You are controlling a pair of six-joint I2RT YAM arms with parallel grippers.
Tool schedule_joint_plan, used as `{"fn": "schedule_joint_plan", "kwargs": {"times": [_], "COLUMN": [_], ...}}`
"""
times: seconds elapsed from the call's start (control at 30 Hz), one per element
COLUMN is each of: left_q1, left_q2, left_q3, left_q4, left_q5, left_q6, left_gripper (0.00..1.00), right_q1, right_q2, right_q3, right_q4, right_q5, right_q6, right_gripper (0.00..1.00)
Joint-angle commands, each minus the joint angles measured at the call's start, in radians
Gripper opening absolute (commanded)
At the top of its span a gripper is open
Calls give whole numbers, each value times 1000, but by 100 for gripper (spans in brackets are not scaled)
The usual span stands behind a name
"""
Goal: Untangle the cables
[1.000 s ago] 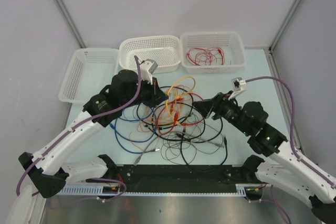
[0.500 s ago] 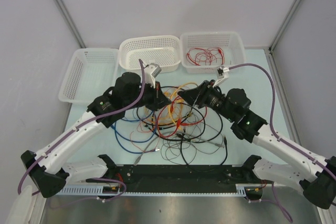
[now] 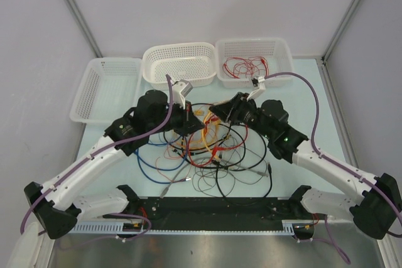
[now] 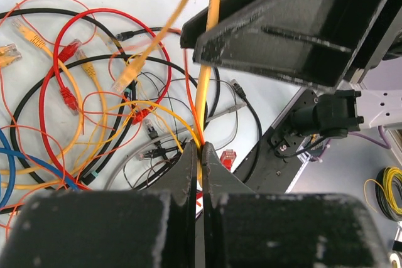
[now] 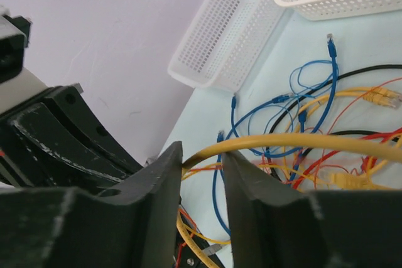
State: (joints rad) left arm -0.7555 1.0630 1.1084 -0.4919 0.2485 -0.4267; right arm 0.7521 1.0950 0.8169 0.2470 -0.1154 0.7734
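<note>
The cables [image 3: 210, 149] lie in a tangled heap of red, yellow, blue, black and grey loops at mid-table. My left gripper [image 3: 193, 121] is over the heap's middle. In the left wrist view it [image 4: 201, 149] is shut on a yellow cable [image 4: 207, 61], along with thin orange strands, and that cable rises taut from the pile. My right gripper [image 3: 215, 112] sits right beside it, tip to tip. In the right wrist view its jaws [image 5: 202, 155] stand apart, and the same yellow cable [image 5: 301, 140] runs between the fingertips, touching the left one.
Three white baskets line the far edge: left [image 3: 103, 89], middle [image 3: 179, 61] and right [image 3: 276, 51], the last holding a coil of red wire [image 3: 245, 67]. A black base plate [image 3: 213, 205] spans the near edge. The walls stand close on both sides.
My right arm has swung left and away toward the left gripper, and its jaws have narrowed around the yellow cable. The left gripper shifted slightly toward the near side, still clamped.
</note>
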Motion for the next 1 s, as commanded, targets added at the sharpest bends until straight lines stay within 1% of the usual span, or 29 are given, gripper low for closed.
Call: {"fn": "schedule_joint_plan", "kwargs": {"times": [0.0,0.13,0.27,0.3,0.33,0.37,0.4,0.43,0.5,0.6,0.73,0.83,0.9,0.97], "left_q1": [-5,-5,-4,-4,-4,-4,-2,-1,1,8,10,10,10,10], "left_q2": [-32,-37,-52,-55,-55,-57,-57,-55,-52,-44,-38,-41,-54,-64], "left_q3": [-15,-18,-18,-15,-9,-5,-2,1,1,1,-5,-27,-41,-67], "left_q4": [53,47,30,24,18,6,1,-4,-2,15,47,107,171,272], "left_q5": [43,41,11,2,-12,-47,-61,-77,-95,-95,-66,-17,38,78], "left_q6": [-21,-17,-9,-7,-9,-10,-18,-21,-33,-55,-61,-67,-79,-104], "left_gripper": [0,0,0,7,11,17,33,39,46,48,50,51,52,53], "right_q1": [-17,-51,-105,-126,-135,-146,-157,-175,-189,-204,-214,-215,-215,-217], "right_q2": [-4,-36,-124,-144,-185,-202,-220,-248,-268,-296,-326,-343,-340,-327], "right_q3": [54,76,91,99,113,122,131,148,165,185,191,199,208,211], "right_q4": [113,71,-6,-58,-84,-110,-164,-187,-241,-328,-370,-382,-383,-388], "right_q5": [0,-13,-20,-20,-23,-21,-30,-33,-56,-75,-79,-89,-99,-121], "right_q6": [1,-10,-25,-35,-45,-52,-68,-77,-86,-102,-111,-109,-111,-112], "right_gripper": [23,0,0,0,0,0,0,0,0,0,0,0,0,0]}}
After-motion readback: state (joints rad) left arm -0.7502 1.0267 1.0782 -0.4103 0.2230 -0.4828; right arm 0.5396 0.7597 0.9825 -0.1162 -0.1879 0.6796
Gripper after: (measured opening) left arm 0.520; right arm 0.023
